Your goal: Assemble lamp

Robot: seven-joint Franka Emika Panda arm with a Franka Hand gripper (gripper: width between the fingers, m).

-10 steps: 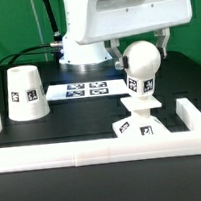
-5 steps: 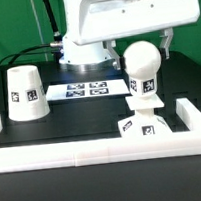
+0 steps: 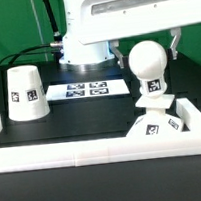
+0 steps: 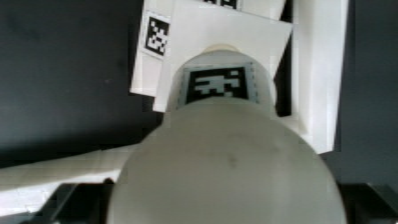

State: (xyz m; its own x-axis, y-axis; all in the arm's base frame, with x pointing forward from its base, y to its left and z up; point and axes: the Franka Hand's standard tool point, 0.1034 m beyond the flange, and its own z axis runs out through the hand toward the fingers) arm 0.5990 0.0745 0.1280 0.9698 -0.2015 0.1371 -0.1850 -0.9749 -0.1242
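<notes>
Shade: stands wide end down, axis vert., exterior view's left, well apart from the rest. Base: flat on table, in corner of white rail, exterior view's right. Bulb: upright on base, long axis vert., ball up, stem down. Gripper: 2 fingers flank ball, apart; contact cannot be told. Vs 0.5 s ago: bulb + base shifted toward exterior view's right; shade unmoved.

bulb: matt white, smooth, plastic-looking; printed black-and-white tag on the front
base: matt white, smooth flat faces, same printed tags
shade: matt white, smooth, printed tags
desk: black, matt
robot body: white, glossy, hard shell with highlights
marker board: thin, flat, white, paper-like print
</notes>
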